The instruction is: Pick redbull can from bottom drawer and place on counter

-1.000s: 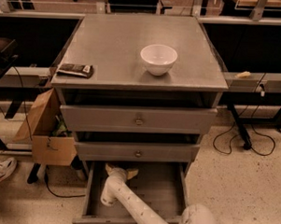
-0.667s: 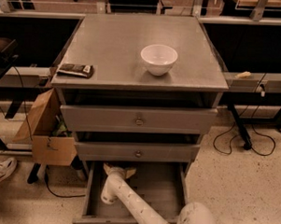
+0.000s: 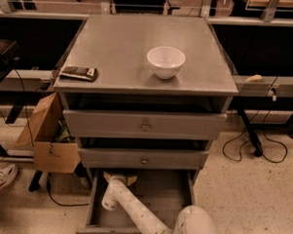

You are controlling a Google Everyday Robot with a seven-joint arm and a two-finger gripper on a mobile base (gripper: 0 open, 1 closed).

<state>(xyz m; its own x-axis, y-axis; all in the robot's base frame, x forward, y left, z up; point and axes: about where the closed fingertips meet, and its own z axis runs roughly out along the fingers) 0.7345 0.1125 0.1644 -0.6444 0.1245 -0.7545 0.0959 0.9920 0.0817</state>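
The bottom drawer [image 3: 165,198] of the grey cabinet is pulled open. My white arm reaches down into it from the lower right. My gripper [image 3: 120,179] is at the drawer's back left, partly under the middle drawer's front. The redbull can is hidden from view. The counter [image 3: 120,49] is the cabinet's flat grey top, far above the gripper.
A white bowl [image 3: 165,61] stands on the counter right of centre and a dark snack packet [image 3: 78,73] lies at its front left edge. A cardboard box [image 3: 48,139] sits left of the cabinet, with a shoe [image 3: 0,180] and cables on the floor. The two upper drawers stand slightly ajar.
My arm has moved the gripper a little to the left and down in the bottom drawer. Nothing else has moved.
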